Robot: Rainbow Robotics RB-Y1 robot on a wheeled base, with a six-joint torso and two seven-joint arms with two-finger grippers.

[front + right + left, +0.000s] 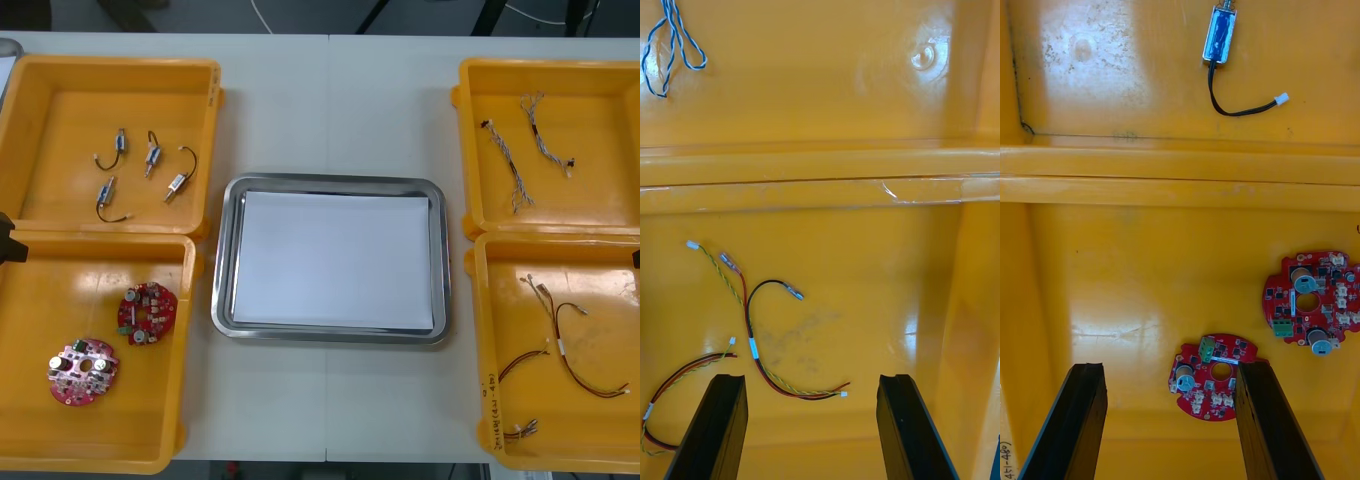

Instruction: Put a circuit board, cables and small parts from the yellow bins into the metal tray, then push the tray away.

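While metal tray (224, 260) sits unloaded mid-counter (330, 90), first pick pending.
Right wrist: right hand (811, 379) open above red and yellow cable (752, 330).
Left wrist: left hand (1169, 367) open; circuit board (1214, 375) off-centre beneath, perhaps partly hidden.
Next: centre, descend, close.

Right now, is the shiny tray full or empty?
Empty. The metal tray has a bare white inside; the circuit boards, cables and small metal parts all lie in the yellow bins.
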